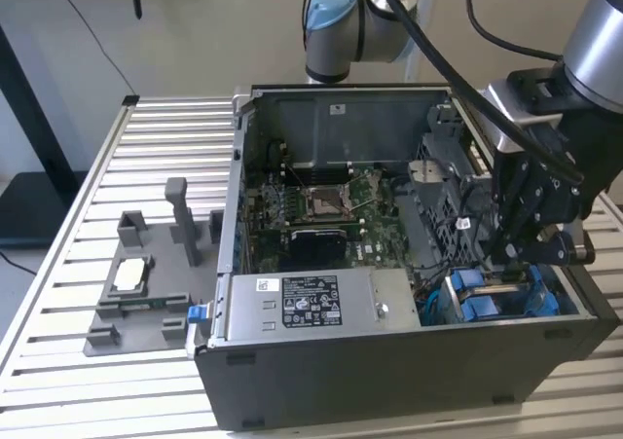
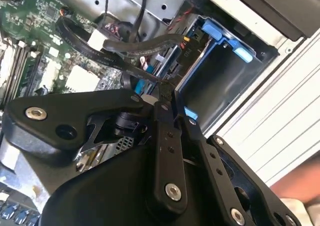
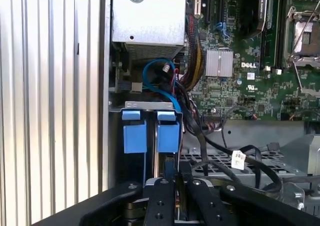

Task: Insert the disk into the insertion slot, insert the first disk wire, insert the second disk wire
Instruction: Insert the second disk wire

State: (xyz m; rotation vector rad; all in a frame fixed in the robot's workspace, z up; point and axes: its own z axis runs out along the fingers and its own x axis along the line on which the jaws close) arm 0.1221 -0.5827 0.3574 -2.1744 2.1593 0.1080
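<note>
Disk: made out by a bright blue carrier edge inside the insertion slot, the dark cage with blue clips in the corner of the open computer case, next to the silver power-supply box. Judged the first step done or close to it; could not tell how fully seated. Found the gripper low over that cage, with jaws drawn almost together and only a thin gap between. Glimpsed something dark and slim there in the first wrist view, likely a plug, but could not confirm a hold. Saw a flat black cable looping loose just beside the gripper, and more black leads with a white tag lying free beside the cage. Judged both wire steps unfinished, with the first probably in hand. Noted a grey stand on the slatted table, well apart from the work.
</note>
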